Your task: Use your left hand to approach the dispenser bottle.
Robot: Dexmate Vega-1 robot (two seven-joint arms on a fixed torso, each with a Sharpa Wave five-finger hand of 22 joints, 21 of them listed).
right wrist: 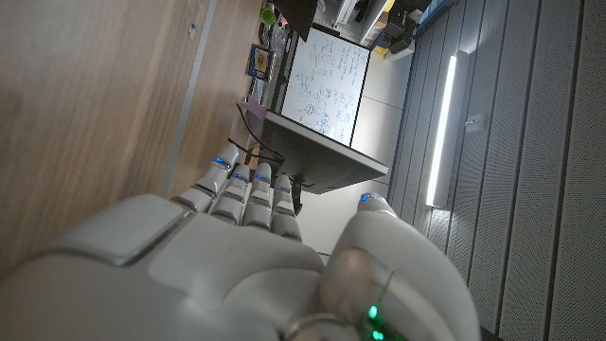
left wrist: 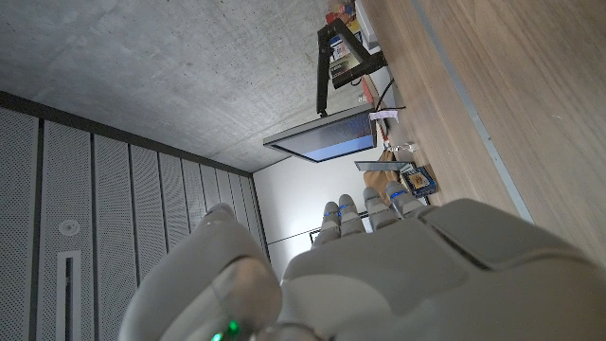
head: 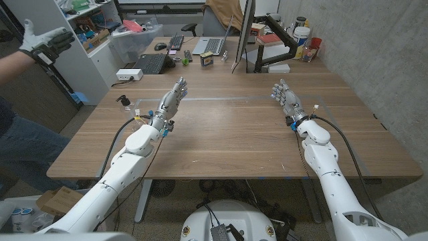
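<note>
**Both hands empty above the wooden surface; dispenser bottle at the left edge**

Head view. The wooden surface (head: 227, 134) spans the frame, with a concrete wall on the right. At its far side stand a monitor (head: 243, 30), a laptop (head: 212, 45) and a black keyboard (head: 152, 63); shelving (head: 80, 27) stands at the far left. A person's gloved hand (head: 37, 41) and leg show at the left edge. The dispenser bottle (head: 124, 102) sits near the left edge of the surface, small, with a dark pump top; its body is too small to describe further. It stands left of the left hand (head: 172, 100) and apart from it. The left hand holds nothing, fingers extended together toward the far side. The right hand (head: 286, 100) is on the right side of the surface, fingers apart and extended, likewise empty.

Left wrist view. The palm side of the left hand (left wrist: 398, 275) occupies the lower part, fingers (left wrist: 365, 208) straight and close together, nothing in them. Beyond are the wood surface, the monitor (left wrist: 322, 140) and a concrete wall.

Right wrist view. The right hand (right wrist: 237, 265) shows its palm side, fingers (right wrist: 241, 185) straight, holding nothing. The monitor's back, the wood surface and a grey panelled ceiling lie beyond.
</note>
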